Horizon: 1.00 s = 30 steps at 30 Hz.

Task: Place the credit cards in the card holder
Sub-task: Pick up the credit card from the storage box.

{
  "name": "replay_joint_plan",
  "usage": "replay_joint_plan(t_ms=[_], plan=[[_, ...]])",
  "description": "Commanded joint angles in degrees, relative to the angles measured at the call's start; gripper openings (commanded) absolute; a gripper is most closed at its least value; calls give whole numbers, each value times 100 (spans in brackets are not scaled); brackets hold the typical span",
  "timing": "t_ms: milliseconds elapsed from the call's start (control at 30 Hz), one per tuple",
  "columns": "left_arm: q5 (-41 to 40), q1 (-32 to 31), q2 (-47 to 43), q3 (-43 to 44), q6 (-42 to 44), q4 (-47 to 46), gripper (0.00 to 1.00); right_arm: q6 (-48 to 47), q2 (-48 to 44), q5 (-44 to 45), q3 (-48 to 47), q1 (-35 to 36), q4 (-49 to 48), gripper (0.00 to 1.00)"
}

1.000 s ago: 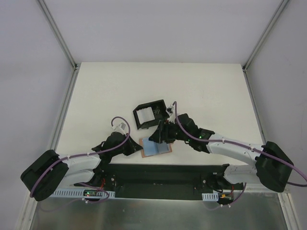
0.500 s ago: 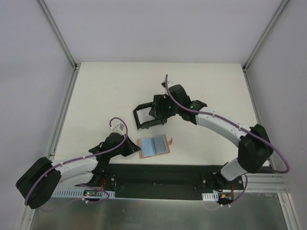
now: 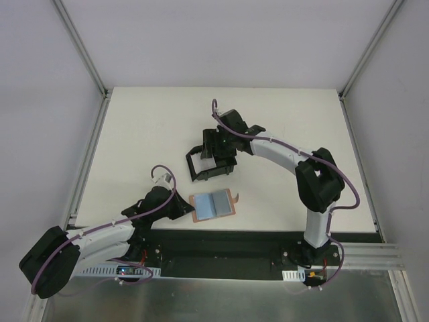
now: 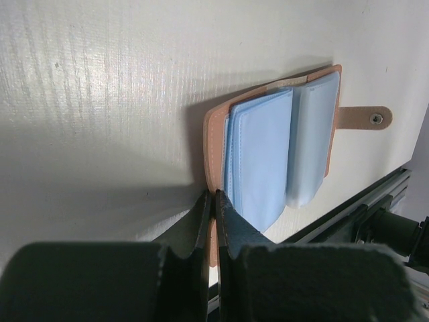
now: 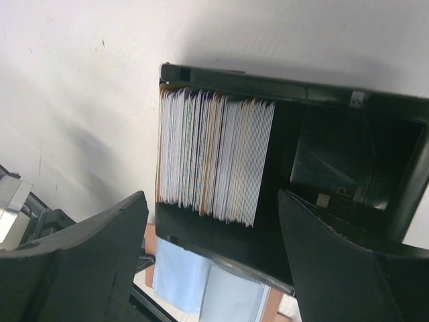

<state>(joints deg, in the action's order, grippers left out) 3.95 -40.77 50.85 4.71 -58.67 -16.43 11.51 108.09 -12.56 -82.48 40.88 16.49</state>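
The tan card holder (image 3: 234, 203) lies open near the table's front edge, its light blue pages (image 3: 213, 204) facing up. My left gripper (image 3: 183, 208) is shut on the cover's left edge (image 4: 214, 134), fingertips pinching the tan leather (image 4: 214, 196). The snap tab (image 4: 365, 118) sticks out on the far side. The credit cards (image 5: 214, 157) stand on edge as a packed stack inside the black box (image 3: 208, 168). My right gripper (image 3: 216, 155) hovers over that box, open, fingers either side of the stack (image 5: 211, 196) and holding nothing.
The black box frame (image 5: 348, 100) has an empty dark compartment beside the stack. The card holder's blue pages (image 5: 201, 282) show just below the box. A black rail (image 3: 228, 241) runs along the table's front edge in front of the holder.
My right arm swung away from the card holder and back over the black box, its jaws opening wider. The left gripper kept its pinch on the holder's edge.
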Motion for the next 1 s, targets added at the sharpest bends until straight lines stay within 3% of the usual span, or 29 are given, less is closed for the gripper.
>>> replay_joint_plan(t_ms=[0,433,767,967], plan=[[-105,52,-23,-119,190,324,0,18,361,-212,-401,-45,126,81],[-69,78,48,-58,260,324,0,194,687,-898,-542,-72,-75,80],[-25,78,144,-5,278,280,0,220,502,-1082,-489,-98,-190,64],[-8,87,223,21,286,228,0,194,493,-915,-471,-107,-102,48]])
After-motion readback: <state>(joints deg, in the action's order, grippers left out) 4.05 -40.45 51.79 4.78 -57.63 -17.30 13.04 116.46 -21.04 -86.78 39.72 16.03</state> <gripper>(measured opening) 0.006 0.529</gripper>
